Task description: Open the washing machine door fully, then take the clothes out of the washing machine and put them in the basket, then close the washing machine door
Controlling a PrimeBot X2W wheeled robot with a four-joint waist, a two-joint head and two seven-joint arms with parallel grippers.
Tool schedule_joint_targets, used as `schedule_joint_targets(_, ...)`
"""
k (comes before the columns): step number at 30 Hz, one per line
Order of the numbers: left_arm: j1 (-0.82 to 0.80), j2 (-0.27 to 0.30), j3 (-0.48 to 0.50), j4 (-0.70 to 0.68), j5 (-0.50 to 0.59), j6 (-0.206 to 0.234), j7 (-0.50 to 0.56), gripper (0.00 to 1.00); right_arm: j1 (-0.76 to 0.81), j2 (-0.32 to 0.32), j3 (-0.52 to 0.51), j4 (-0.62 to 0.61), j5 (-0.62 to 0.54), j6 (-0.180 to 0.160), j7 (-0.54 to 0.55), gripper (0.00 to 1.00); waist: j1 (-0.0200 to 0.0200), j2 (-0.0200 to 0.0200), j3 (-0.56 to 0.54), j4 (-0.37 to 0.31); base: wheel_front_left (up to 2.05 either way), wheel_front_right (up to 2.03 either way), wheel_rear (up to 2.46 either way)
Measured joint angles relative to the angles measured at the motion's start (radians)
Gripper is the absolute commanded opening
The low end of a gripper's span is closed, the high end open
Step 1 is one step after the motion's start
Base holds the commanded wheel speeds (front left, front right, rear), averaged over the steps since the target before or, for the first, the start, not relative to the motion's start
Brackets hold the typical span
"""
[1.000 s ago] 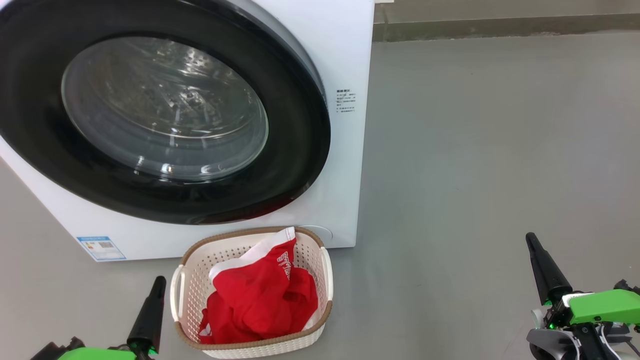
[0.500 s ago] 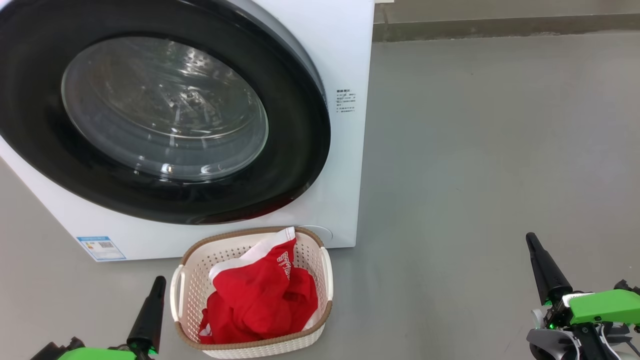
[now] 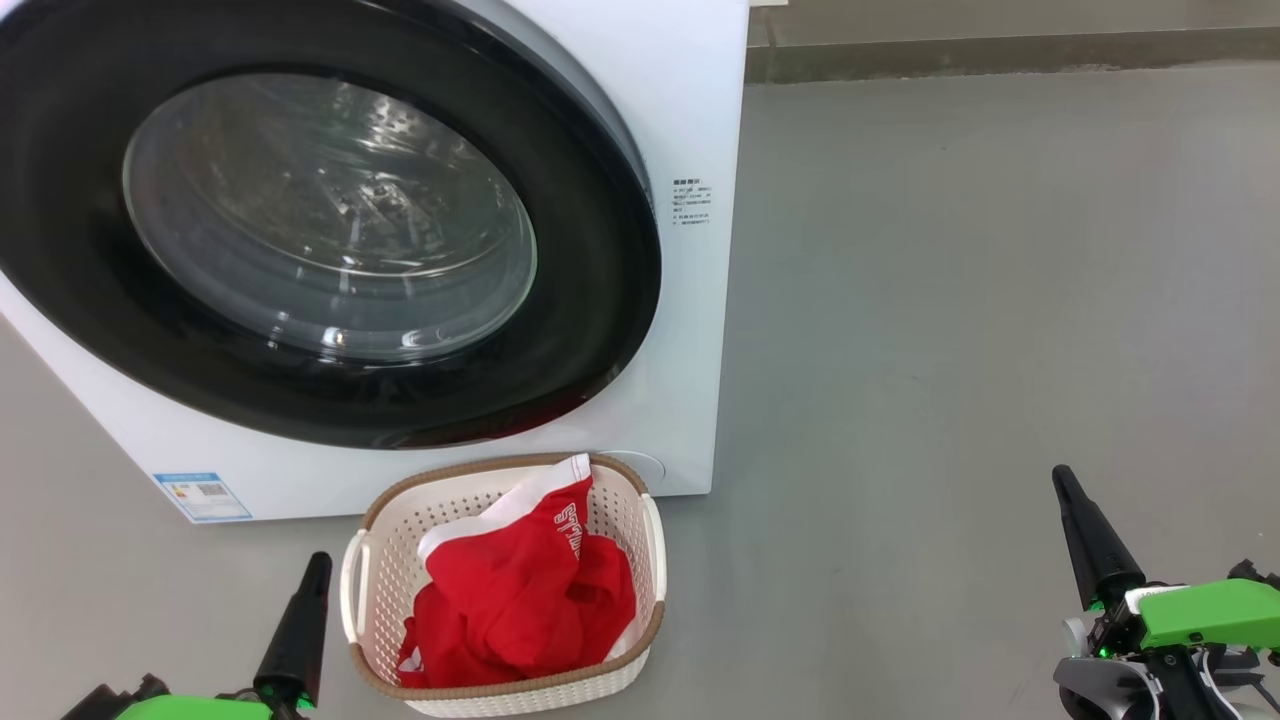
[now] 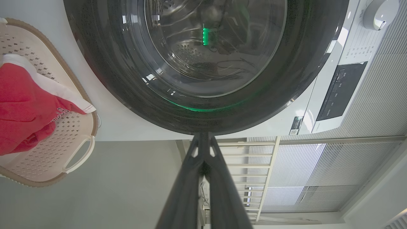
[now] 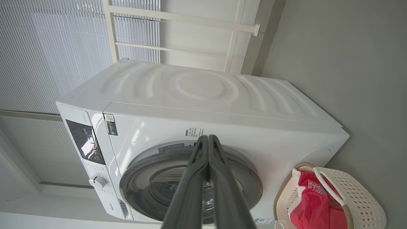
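Observation:
The washing machine door (image 3: 330, 220), round with a glossy black rim and clear glass bowl, lies flat against the white washing machine (image 3: 690, 120); through the glass I see bare steel drum. On the floor before it stands the cream basket (image 3: 385, 590) holding the red clothes (image 3: 520, 600) with white trim. My left gripper (image 3: 318, 562) is shut with nothing in it, just left of the basket. Far to the right, my right gripper (image 3: 1060, 478) is shut too, also with nothing in it. The wrist views show the door (image 4: 203, 63) (image 5: 190, 181), the basket (image 4: 63, 136) (image 5: 356, 194) and both shut grippers (image 4: 203, 136) (image 5: 207, 137).
Grey floor (image 3: 980, 300) spreads wide to the right of the machine. A wall skirting (image 3: 1000, 55) runs along the back. The machine's control panel (image 4: 340, 92) and dial (image 4: 380, 14) appear in the left wrist view, with louvred window blinds (image 5: 47, 47) behind the machine.

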Motion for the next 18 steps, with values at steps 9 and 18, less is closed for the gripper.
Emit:
schedule_joint_targets(9,0.0,0.0,0.0,0.0,0.0,0.0,0.0,0.0,0.0,0.0,-0.001,0.0,0.0,0.0,0.0,0.0,0.0,0.0,0.0,0.0,0.0,0.0,0.0)
schedule_joint_targets(18,0.0,-0.001,0.001,0.0,0.0,0.0,0.0,0.0,0.0,0.001,-0.001,0.0,0.0,0.0,0.0,0.0,-0.0001,0.0,0.0,0.0,0.0,0.0,0.0)
